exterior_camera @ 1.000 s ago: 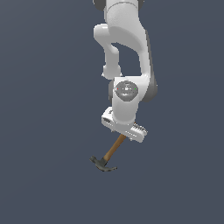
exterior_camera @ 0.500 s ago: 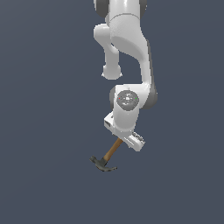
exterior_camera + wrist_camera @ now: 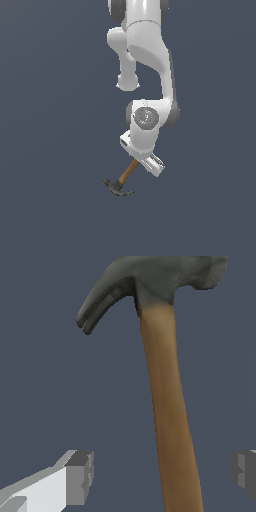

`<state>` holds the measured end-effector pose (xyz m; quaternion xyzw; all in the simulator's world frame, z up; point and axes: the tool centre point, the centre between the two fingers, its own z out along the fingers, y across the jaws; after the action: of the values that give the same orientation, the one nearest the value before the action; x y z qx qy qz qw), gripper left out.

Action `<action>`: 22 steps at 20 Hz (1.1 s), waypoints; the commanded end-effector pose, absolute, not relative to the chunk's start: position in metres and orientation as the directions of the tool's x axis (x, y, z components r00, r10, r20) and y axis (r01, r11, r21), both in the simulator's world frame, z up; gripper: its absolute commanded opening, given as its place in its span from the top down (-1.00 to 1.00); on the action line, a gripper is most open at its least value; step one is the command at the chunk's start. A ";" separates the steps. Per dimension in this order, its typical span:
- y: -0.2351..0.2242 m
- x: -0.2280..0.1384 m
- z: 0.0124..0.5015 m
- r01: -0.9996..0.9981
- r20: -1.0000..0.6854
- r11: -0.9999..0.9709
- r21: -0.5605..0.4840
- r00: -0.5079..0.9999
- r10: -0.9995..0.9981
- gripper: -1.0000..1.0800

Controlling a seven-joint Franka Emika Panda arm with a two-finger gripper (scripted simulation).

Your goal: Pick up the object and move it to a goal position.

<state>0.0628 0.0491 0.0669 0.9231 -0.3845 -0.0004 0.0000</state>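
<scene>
Tool (image 3: 160, 471) open w/ hammer (image 3: 165, 406) handle between fingers (image 3: 80, 476) (not touching).

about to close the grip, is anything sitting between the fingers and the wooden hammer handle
Nothing visible. In the wrist view the brown wooden handle of the claw hammer lies between the two open grey fingertips, with only bare floor in the gaps either side.

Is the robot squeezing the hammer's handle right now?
No: in the wrist view both fingers stand apart from the hammer handle.
</scene>
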 end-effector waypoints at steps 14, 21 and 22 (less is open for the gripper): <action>0.049 0.062 0.018 -0.713 0.000 -0.701 0.000 0.701 -0.713 -0.92; 0.049 0.063 0.017 -0.713 0.000 -0.701 0.000 0.701 -0.713 1.00; 0.049 0.063 0.017 -0.713 0.000 -0.701 0.000 0.701 -0.713 1.00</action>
<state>0.0639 0.0464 0.0179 0.9216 -0.3881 0.0009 0.0002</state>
